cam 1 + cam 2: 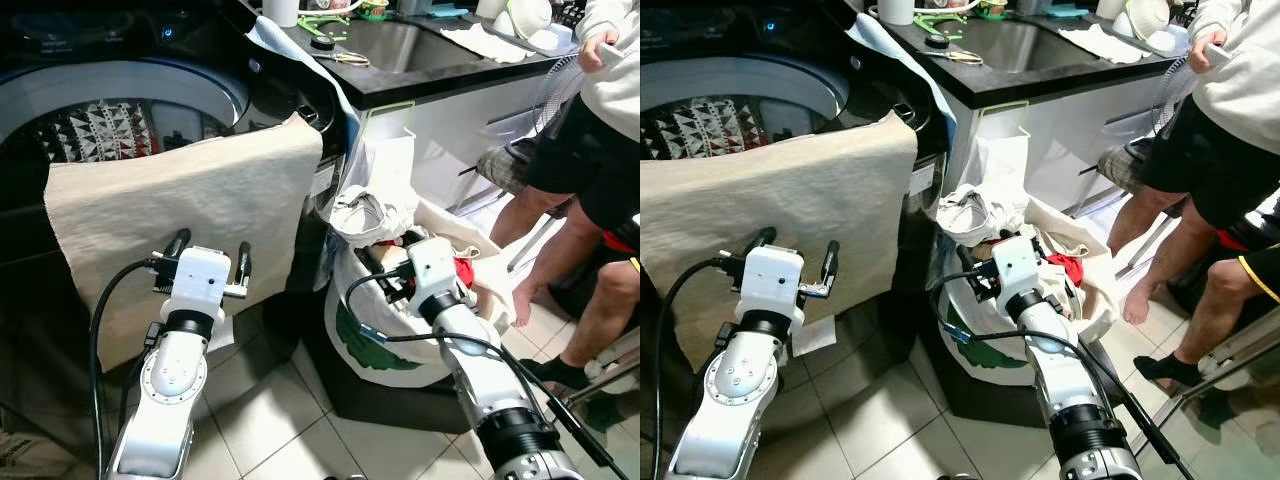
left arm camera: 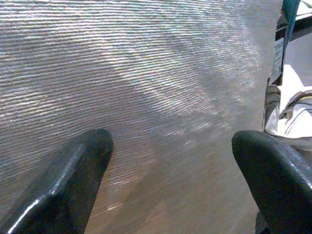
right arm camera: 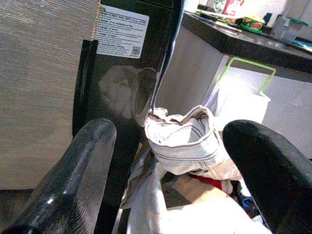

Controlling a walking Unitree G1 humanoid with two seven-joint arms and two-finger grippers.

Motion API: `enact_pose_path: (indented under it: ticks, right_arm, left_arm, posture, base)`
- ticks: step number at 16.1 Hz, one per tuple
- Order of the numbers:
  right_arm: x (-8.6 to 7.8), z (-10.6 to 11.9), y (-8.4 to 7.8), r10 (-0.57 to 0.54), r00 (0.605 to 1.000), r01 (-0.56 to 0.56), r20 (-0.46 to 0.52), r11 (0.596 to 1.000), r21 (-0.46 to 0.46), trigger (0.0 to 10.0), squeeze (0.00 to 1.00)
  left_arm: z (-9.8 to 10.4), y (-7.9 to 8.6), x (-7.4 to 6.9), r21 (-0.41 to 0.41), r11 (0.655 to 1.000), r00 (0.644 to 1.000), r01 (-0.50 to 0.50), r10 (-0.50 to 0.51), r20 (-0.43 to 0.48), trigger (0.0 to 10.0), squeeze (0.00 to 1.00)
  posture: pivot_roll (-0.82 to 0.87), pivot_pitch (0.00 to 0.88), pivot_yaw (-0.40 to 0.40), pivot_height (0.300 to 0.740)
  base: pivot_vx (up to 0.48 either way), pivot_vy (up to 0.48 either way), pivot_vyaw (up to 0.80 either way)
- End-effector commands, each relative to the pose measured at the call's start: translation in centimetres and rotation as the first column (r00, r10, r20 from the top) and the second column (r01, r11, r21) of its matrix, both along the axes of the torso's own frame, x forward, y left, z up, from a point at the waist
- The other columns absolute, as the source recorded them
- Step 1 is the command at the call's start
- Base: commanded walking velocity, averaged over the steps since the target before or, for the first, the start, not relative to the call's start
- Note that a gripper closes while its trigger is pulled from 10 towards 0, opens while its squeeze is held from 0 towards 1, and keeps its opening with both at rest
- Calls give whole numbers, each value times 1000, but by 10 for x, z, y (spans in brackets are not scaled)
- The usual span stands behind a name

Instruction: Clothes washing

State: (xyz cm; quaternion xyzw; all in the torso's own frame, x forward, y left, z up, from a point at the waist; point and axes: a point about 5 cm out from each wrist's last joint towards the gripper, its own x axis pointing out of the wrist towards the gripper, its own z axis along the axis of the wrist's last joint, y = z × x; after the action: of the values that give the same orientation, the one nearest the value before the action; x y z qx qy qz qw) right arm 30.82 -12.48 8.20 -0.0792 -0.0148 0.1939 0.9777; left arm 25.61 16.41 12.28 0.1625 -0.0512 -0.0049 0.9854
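Two claws, left (image 1: 210, 257) and right (image 3: 165, 161), both wide, before one beige cloth (image 1: 170, 200), one laundry bag (image 1: 375, 345)

Both arms are white, jointed tubes ending in white, boxy wrist blocks. The left gripper (image 1: 210, 258) carries two long black fingers (image 2: 73, 175) with rounded, glossy tips; the right gripper (image 1: 385, 272) has the same black fingers (image 3: 78, 170). A black cable loops from each white block down the forearm. A round silver joint plate ringed with small screws sits below the left wrist block.
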Motion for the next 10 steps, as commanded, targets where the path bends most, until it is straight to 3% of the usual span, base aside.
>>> enact_pose_path:
  ticks: [1, 2, 3, 5, 7, 10]
  right_arm:
    - [6, 4, -5, -20, 1000, 20, 14, 1000, 12, 10000, 0]
    - [7, 4, -4, -23, 1000, 23, 13, 1000, 16, 10000, 0]
    - [8, 5, -4, -27, 1000, 27, 13, 999, 20, 10000, 0]
    - [10, 4, -4, -40, 999, 40, 8, 999, 25, 10000, 0]
    - [12, 3, -3, -35, 999, 35, 11, 999, 16, 10000, 0]
    - [15, 9, -6, 0, 999, 1, 40, 1000, -11, 10000, 0]
  left_arm:
    - [-7, -2, 0, -90, 996, 999, 19, -23, -46, 10000, 0]
    - [-7, -2, 0, -156, 988, 998, 13, -21, -52, 10000, 0]
    - [-7, -1, 1, -146, 989, 999, 2, -10, -50, 10000, 0]
    - [-9, -1, 5, -14, 1000, 999, -15, 14, -44, 10000, 0]
    - [-10, 0, 7, -55, 998, 999, -21, 19, -46, 10000, 0]
    - [-24, 9, -2, -187, 977, 994, -104, 95, -56, 10000, 0]
  posture:
    - [151, 0, -120, 740]
    - [152, 0, -118, 740]
    - [152, 0, -117, 740]
    - [156, 0, -115, 740]
    - [159, 0, -118, 740]
    - [144, 0, -151, 740]
  base:
    - [0, 0, -675]
    - [0, 0, -669]
    - [0, 0, -663]
    - [0, 0, -666]
    - [0, 0, -653]
    - [0, 0, -621]
